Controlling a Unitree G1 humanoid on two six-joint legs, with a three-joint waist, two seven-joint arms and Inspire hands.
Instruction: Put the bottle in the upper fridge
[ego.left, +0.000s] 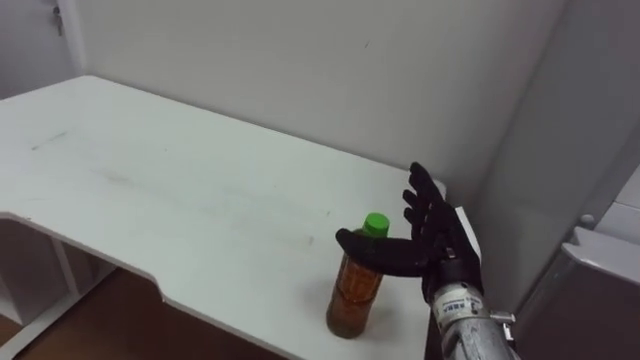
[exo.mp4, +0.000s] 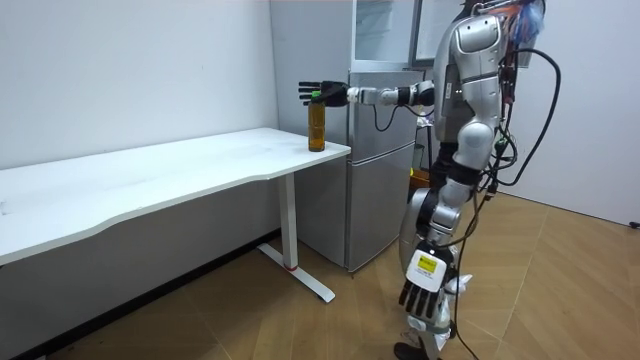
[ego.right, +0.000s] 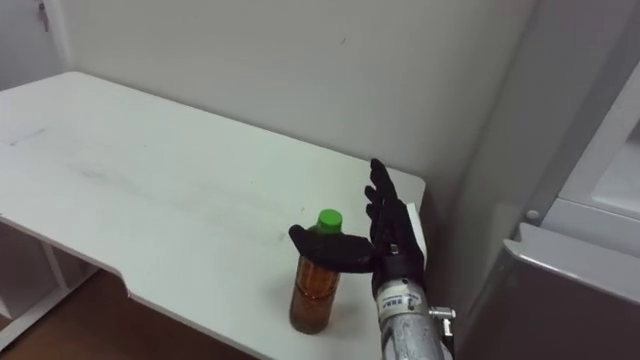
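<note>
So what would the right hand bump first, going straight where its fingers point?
Probably the white wall behind the table. The right hand points past the bottle, though depth is unclear.

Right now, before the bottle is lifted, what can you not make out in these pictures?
1. Whether the right hand touches the bottle: in the eye views its thumb crosses the neck and hides the contact.
2. Whether the upper fridge is open: the room view's top edge cuts it off, and the robot covers its side.
</note>
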